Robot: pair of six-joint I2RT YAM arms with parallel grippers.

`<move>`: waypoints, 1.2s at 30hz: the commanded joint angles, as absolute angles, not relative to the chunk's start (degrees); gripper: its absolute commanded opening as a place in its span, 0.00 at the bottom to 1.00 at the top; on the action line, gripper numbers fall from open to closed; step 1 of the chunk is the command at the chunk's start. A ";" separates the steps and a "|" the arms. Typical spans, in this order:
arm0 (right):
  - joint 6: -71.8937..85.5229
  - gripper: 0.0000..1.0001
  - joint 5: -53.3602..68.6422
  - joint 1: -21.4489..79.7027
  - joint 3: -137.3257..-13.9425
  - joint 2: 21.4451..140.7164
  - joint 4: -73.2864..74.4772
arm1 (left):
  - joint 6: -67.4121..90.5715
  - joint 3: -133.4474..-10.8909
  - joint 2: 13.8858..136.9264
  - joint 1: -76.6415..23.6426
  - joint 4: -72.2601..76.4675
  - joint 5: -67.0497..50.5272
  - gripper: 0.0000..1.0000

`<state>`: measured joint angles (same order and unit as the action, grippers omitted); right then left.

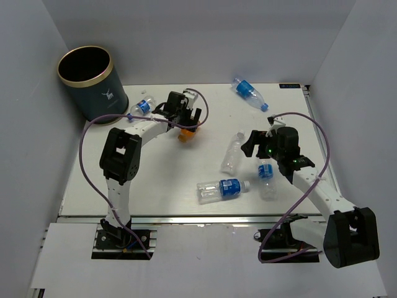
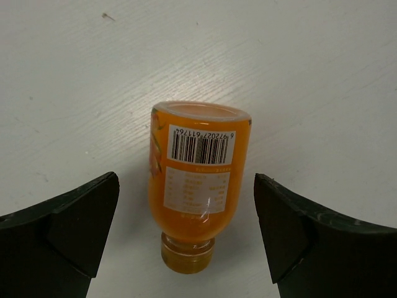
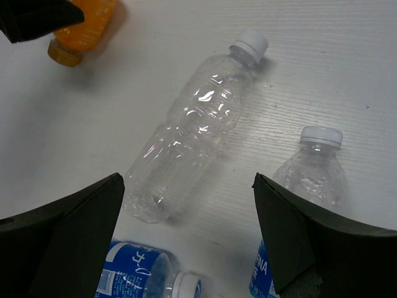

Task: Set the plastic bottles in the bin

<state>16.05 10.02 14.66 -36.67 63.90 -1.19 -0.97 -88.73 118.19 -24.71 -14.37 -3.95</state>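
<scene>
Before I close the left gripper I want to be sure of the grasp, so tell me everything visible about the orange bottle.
The orange bottle is small, apparently clear plastic filled with orange liquid, with an orange-tan cap and a white label bearing a barcode and fine print. It lies on its side on the white table, base toward the wrist camera, cap away. It sits roughly centred in the open left gripper, with a gap on both sides.

My overhead cam sits above and behind the arm bases (image 1: pixel 121 239), looking down across the whole table (image 1: pixel 161 180) to the bin (image 1: pixel 93 84). Left wrist cam points down at a slant, really close on the orange bottle (image 2: pixel 198 180). Right wrist cam rides a bit further off, and catches that same orange bottle (image 3: pixel 84 28) top-left, so those two overlap there.
</scene>
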 commanded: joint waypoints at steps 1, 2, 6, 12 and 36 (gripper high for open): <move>15.91 0.89 8.44 14.77 -39.55 64.42 -1.58 | -0.53 -87.89 118.56 -25.40 -13.27 -5.54 0.98; 15.91 0.89 8.35 14.77 -39.64 64.51 -1.58 | -0.53 -87.89 119.17 -25.49 -13.27 -5.71 0.98; 16.00 0.89 8.35 14.85 -39.90 64.95 -1.41 | -0.53 -87.98 119.45 -25.49 -13.54 -4.40 0.90; 15.56 0.89 7.82 14.77 -39.99 64.51 -1.41 | -0.61 -91.23 114.45 -25.49 -14.68 5.87 0.40; 14.50 0.89 9.23 14.85 -40.52 62.84 -0.53 | 3.07 -126.35 115.18 4.04 -11.03 38.41 0.65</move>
